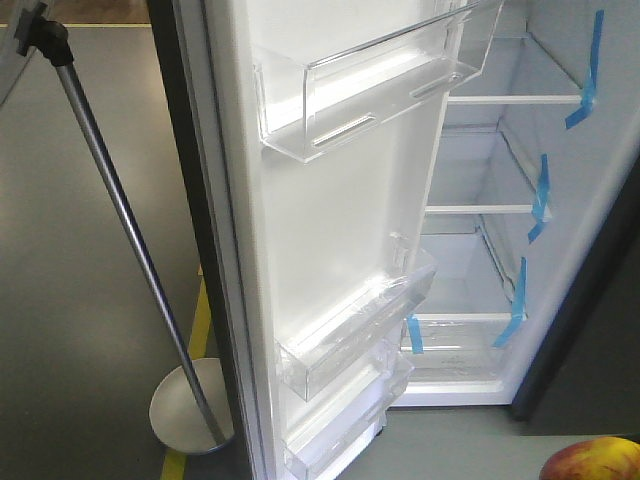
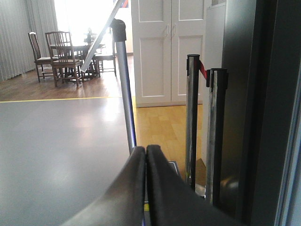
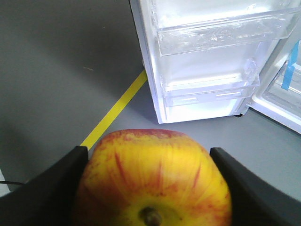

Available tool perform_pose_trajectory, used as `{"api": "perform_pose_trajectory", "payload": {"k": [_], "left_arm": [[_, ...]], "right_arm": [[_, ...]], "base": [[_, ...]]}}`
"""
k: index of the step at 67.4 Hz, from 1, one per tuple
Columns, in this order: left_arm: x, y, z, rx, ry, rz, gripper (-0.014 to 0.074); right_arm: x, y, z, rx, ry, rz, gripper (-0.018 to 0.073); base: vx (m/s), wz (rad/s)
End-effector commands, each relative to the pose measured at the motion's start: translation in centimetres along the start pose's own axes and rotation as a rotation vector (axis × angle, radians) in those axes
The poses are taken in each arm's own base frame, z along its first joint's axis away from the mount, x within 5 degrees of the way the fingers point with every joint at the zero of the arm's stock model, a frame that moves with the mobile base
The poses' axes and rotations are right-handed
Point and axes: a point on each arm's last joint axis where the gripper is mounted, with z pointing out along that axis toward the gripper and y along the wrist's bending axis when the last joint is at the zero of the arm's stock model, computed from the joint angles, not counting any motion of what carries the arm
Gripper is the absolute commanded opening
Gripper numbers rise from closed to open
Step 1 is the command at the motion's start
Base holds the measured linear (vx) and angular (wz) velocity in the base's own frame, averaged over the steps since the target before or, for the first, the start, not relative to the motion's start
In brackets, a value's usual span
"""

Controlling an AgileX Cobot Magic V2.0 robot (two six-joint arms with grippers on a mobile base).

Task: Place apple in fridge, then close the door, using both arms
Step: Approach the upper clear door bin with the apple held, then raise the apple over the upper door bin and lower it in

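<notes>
The apple (image 3: 155, 183) is held clamped between the two fingers of the right gripper (image 3: 149, 157), one finger pressed to each flank. Its stem end is turned back towards the wrist camera, so the stem axis runs roughly along the line of reach. In the front view only the apple's top (image 1: 592, 462) is seen, low in the right corner, well short of the fridge (image 1: 465, 250).

The coming move is judged to turn on one relation: the white compartment lies ahead of the held fruit and above it. The door (image 1: 340, 220) is swung wide and stands to the left of the opening. From the right wrist, the lower door bins (image 3: 211, 84) are seen straight ahead, and the cavity itself is glimpsed only at the right edge. A reach forward and somewhat rightward is therefore expected, past the door's inner face. The taped glass shelves (image 1: 480, 210) are all bare, and the lowest is nearest to the fruit.

The right arm is plainly the nearer to the opening. The left gripper (image 2: 146, 153) is seen with its fingers pressed together on nothing, outside the door. The dark panel (image 2: 268, 94) at its right is probably the door's outer face, though this cannot be confirmed from that view. A slanted silver pole (image 1: 120, 220) stands on that side.
</notes>
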Motion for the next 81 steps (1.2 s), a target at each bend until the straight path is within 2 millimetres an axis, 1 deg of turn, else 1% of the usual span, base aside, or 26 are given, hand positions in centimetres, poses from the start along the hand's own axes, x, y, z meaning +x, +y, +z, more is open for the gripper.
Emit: {"api": "perform_pose_trajectory", "payload": {"k": [1, 81], "left_arm": [[-1.32, -0.10, -0.23, 0.011, -0.106, -0.011, -0.0006], [-1.32, -0.10, -0.23, 0.011, -0.106, -0.011, -0.0006]], "right_arm": [[-1.08, 0.08, -0.48, 0.003, -0.077, -0.001, 0.0150], [-1.08, 0.08, -0.48, 0.003, -0.077, -0.001, 0.0150]], "base": [[0.07, -0.01], [0.05, -0.01]]}}
